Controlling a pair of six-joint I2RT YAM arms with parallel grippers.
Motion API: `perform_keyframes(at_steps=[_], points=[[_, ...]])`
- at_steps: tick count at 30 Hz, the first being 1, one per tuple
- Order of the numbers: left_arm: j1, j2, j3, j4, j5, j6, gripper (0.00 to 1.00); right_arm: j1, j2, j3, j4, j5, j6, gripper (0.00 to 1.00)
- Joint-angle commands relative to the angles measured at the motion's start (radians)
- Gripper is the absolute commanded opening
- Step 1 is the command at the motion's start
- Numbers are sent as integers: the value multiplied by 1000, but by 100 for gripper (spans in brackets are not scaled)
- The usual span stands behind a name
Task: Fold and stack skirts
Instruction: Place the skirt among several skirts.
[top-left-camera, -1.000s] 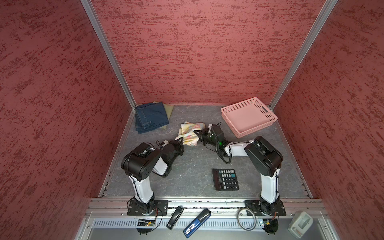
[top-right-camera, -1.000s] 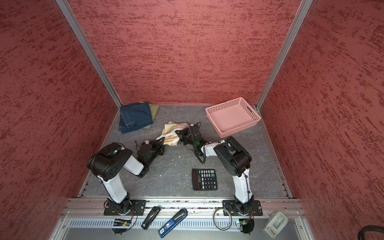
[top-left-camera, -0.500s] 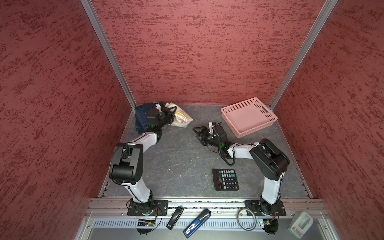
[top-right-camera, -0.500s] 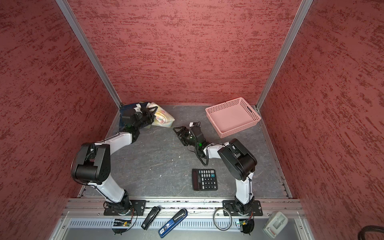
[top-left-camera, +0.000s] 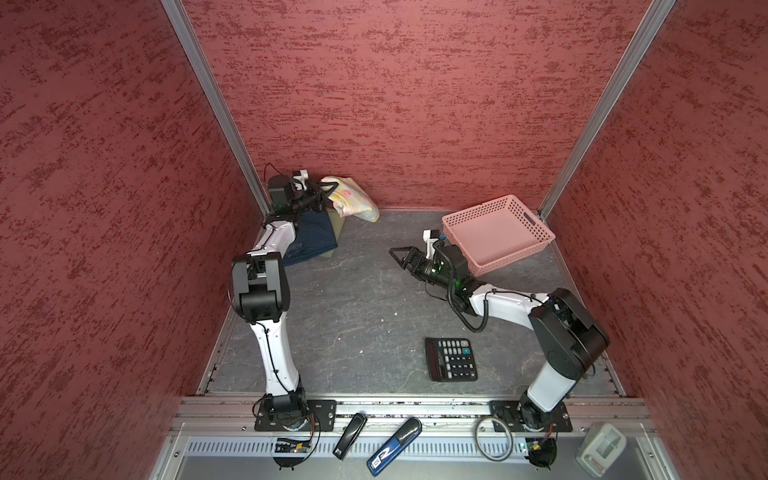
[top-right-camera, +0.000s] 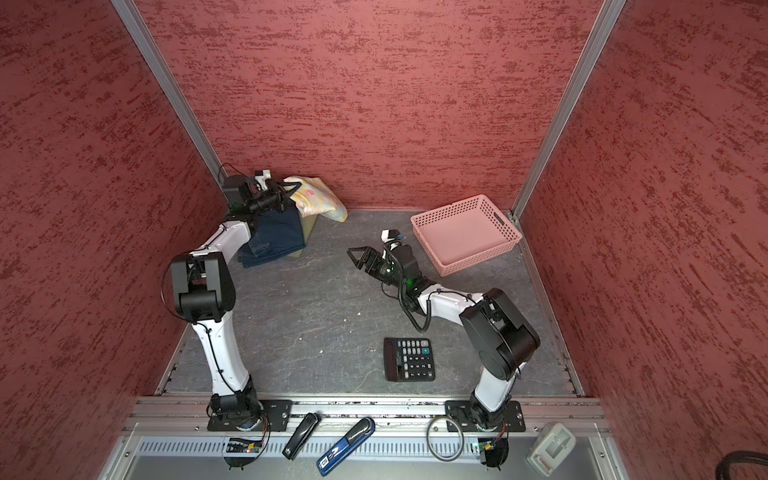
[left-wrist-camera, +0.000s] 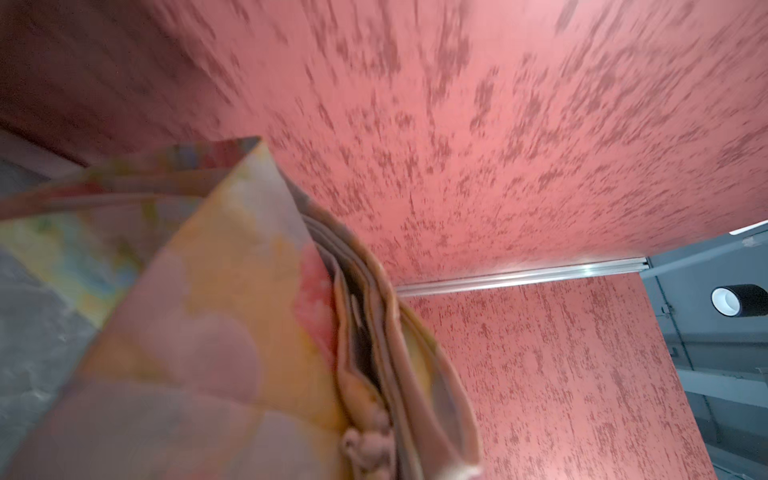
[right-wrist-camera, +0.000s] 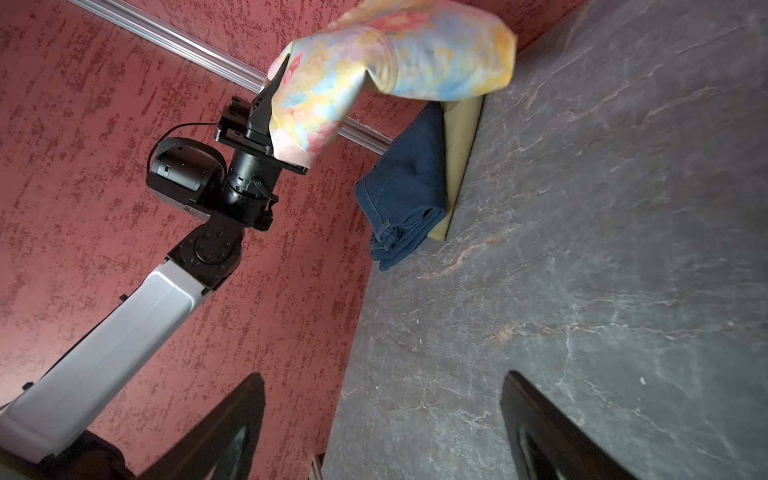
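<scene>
You're at the stacking step for the last garment. Your left fingers (top-left-camera: 325, 194) are clamped tight on one edge of the floral skirt (top-left-camera: 353, 201), which hangs folded in the air over the far left corner, above the pile; whether its low end touches the pile can't be told. There the denim skirt (top-left-camera: 311, 243) lies folded on top of the olive skirt (top-left-camera: 338, 222), both on the bench (top-left-camera: 353, 316). Your right fingers (top-left-camera: 400, 257) are spread wide and hold nothing, hovering over the middle of the bench near the pink basket (top-left-camera: 515, 262). Next, I'd judge, you need to lower the floral skirt squarely onto the denim, lay the hanging end flat first, then release. It's limp and may slump off the pile. Count: three skirts, one basket, one calculator (top-left-camera: 452, 359), two arms.
</scene>
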Motion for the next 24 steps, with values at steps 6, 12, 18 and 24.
perform_keyframes(at_steps=[6, 12, 18, 24], points=[[81, 295, 508, -96, 198, -62, 0, -11, 2, 42, -18, -22, -47, 90], [72, 284, 576, -209, 278, 13, 0, -15, 15, 57, -24, -23, -57, 90], [63, 258, 619, -562, 321, 280, 0, -14, 37, 64, -10, -33, -49, 90], [102, 270, 620, -983, 260, 603, 0, -15, 51, 70, 13, -45, -37, 90]])
